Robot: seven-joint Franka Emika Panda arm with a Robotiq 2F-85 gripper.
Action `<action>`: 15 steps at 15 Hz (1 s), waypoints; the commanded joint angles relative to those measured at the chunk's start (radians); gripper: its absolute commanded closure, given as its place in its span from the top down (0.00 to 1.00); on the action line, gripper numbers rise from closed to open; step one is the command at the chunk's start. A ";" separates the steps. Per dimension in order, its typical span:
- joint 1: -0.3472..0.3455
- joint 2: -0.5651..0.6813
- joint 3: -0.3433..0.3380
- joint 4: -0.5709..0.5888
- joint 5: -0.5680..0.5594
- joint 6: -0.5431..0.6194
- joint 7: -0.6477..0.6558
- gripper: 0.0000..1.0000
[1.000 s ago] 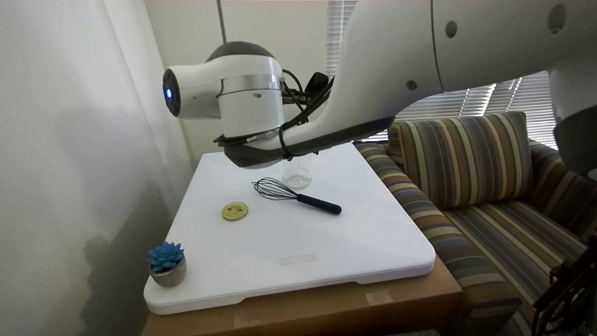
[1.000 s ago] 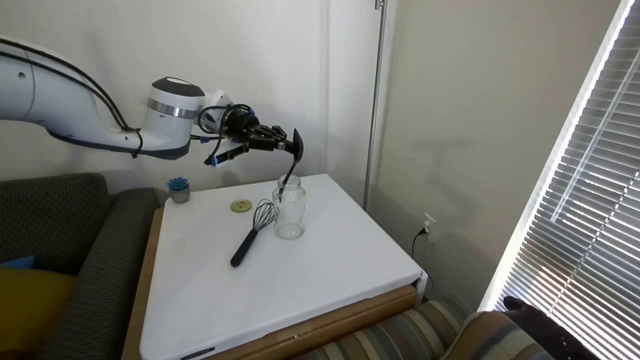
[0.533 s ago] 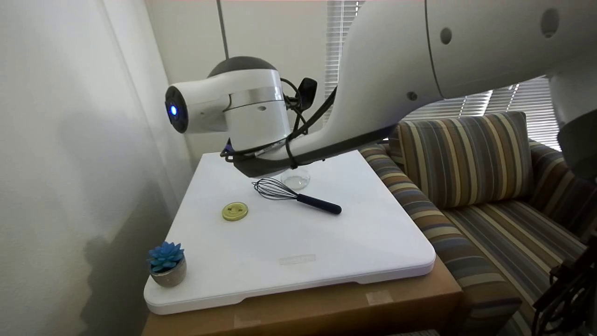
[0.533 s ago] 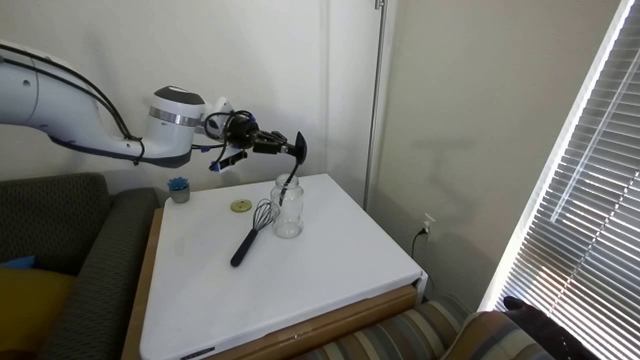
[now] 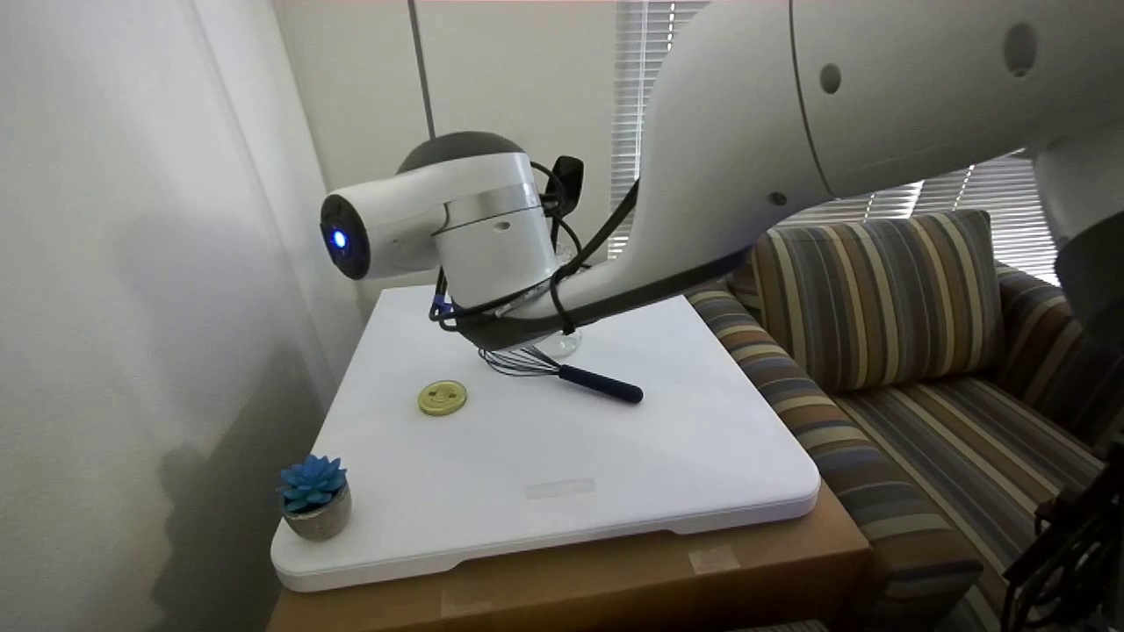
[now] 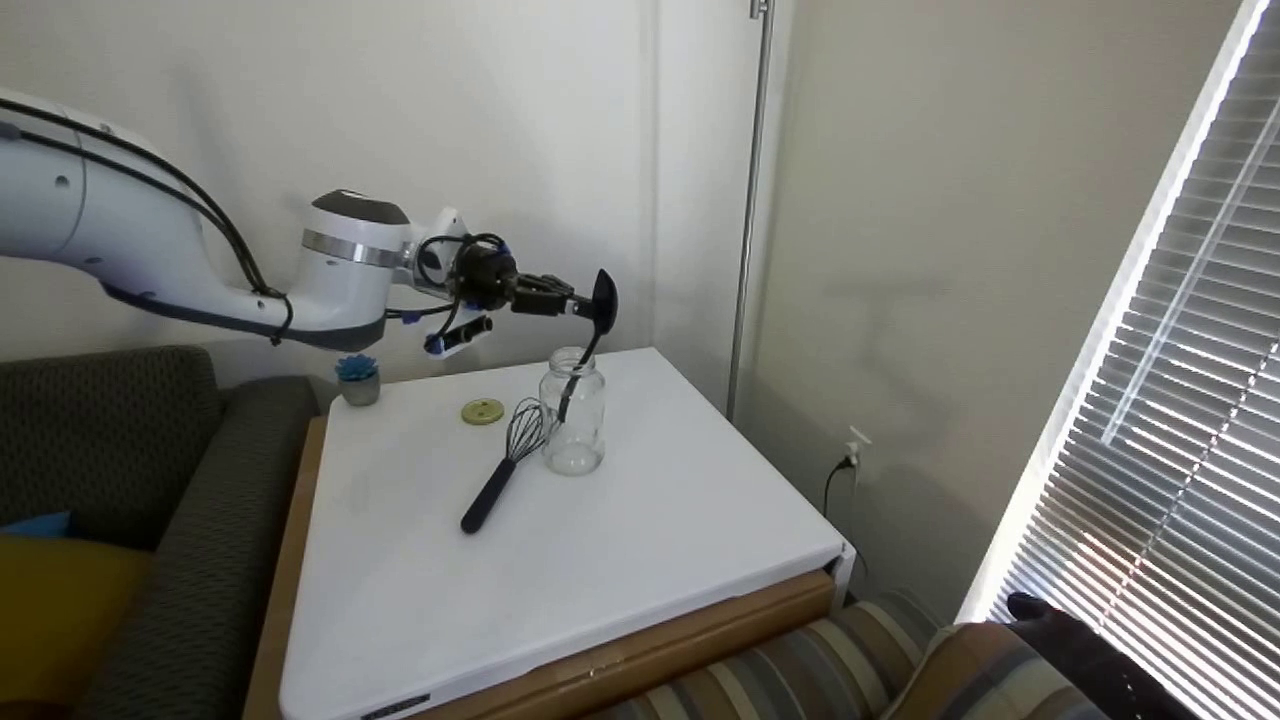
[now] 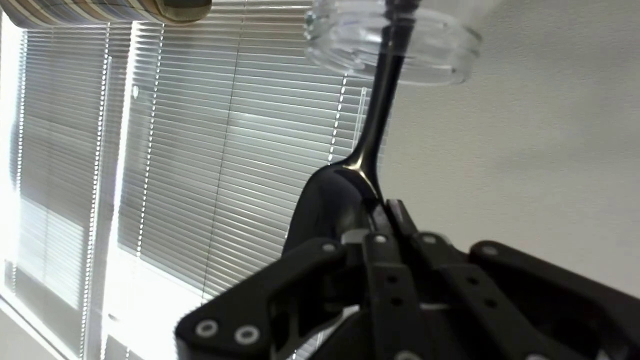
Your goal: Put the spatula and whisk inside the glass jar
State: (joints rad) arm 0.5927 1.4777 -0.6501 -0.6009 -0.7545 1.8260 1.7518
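The claw (image 7: 389,214) stands narrow, pinching the spatula (image 7: 385,100) by its rounded black head, near the neck. The handle slants down through the mouth of the glass jar (image 6: 587,425), its end short of the bottom. The spatula looks light, stiff and slick; so slim a pinch may let it swivel, and a knock could tip the jar, probably brittle. Just beside the jar (contact cannot be told), the whisk (image 6: 509,464) lies on the desk (image 6: 640,560): likely springy wires, a firm handle. Taking it near the wires would probably let that handle go in first. Farther out lies a gold disc (image 6: 482,411).
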 commanded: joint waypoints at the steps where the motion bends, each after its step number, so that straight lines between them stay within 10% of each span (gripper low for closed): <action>1: -0.024 0.000 0.033 -0.002 -0.043 0.031 -0.027 0.01; 11: -0.032 0.000 0.081 -0.002 -0.058 0.025 -0.025 0.01; 15: -0.080 -0.003 0.222 0.028 -0.211 0.001 -0.024 0.01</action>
State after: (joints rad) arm 0.5537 1.4744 -0.5093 -0.5978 -0.8897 1.8270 1.7502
